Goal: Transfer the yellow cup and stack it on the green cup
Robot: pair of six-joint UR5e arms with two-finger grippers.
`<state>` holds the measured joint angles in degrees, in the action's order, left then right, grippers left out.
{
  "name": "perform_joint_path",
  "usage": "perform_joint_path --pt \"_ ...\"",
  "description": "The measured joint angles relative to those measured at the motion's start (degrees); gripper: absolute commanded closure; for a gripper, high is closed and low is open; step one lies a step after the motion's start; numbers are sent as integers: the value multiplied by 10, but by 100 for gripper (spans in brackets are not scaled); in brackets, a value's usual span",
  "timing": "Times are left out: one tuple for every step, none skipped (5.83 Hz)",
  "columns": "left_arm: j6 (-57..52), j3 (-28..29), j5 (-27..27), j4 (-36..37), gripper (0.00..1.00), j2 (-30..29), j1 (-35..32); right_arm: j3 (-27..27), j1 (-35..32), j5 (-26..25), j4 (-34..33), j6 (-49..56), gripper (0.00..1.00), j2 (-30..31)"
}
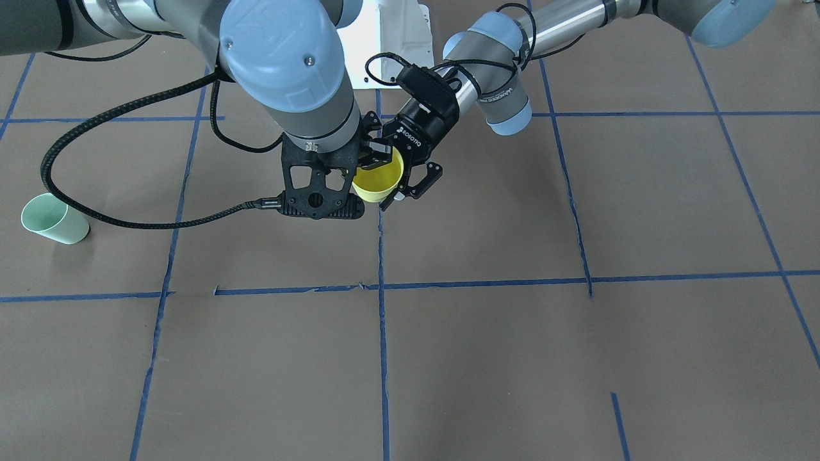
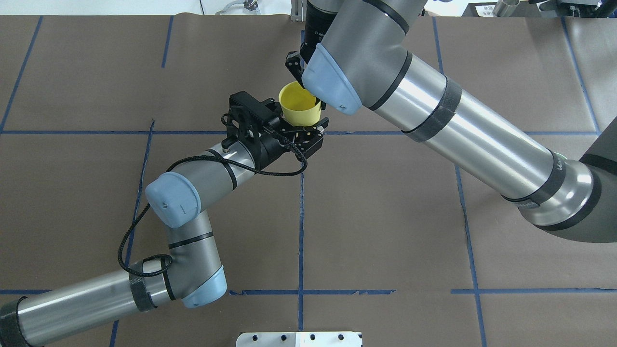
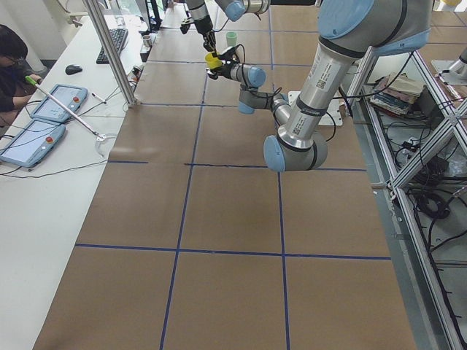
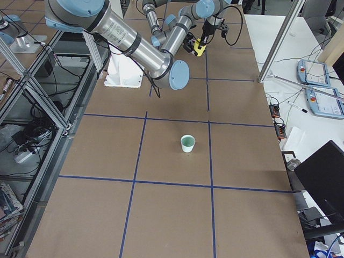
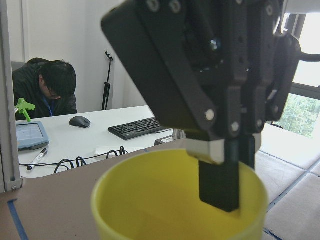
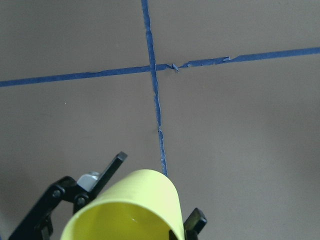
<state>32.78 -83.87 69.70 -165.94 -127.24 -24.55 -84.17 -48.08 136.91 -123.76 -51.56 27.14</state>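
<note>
The yellow cup (image 1: 378,179) hangs upright in the air over the table's middle; it also shows in the overhead view (image 2: 300,103). My right gripper (image 1: 375,153) comes down from above and is shut on its rim, one finger (image 5: 220,185) inside the cup and the other outside. My left gripper (image 1: 400,186) reaches in from the side, open, its fingers (image 6: 117,162) spread on both sides of the cup and apart from it. The green cup (image 1: 54,221) stands alone on the table far out on my right side, also in the right view (image 4: 187,143).
Brown table paper with a blue tape grid (image 1: 382,288). The white base plate (image 2: 299,339) is at my edge of the table. A black cable (image 1: 128,221) loops from the right wrist. An operator (image 3: 11,62) sits at a side desk with tablets (image 3: 33,138).
</note>
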Motion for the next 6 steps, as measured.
perform_joint_path --pt "0 0 0 0 3 0 0 0 -1 4 0 -10 100 -3" --pt "0 0 0 0 1 1 0 -1 -2 5 0 -15 100 -5" --pt "0 0 0 0 1 2 0 -1 -10 12 0 -18 100 -9" --pt "-1 0 0 0 1 4 0 -5 -24 22 -3 -20 100 -13" --pt "-1 1 0 0 1 7 0 -19 -38 27 -13 -22 100 -16" --pt "-1 1 -1 1 1 11 1 -35 -60 28 -24 -23 100 -23"
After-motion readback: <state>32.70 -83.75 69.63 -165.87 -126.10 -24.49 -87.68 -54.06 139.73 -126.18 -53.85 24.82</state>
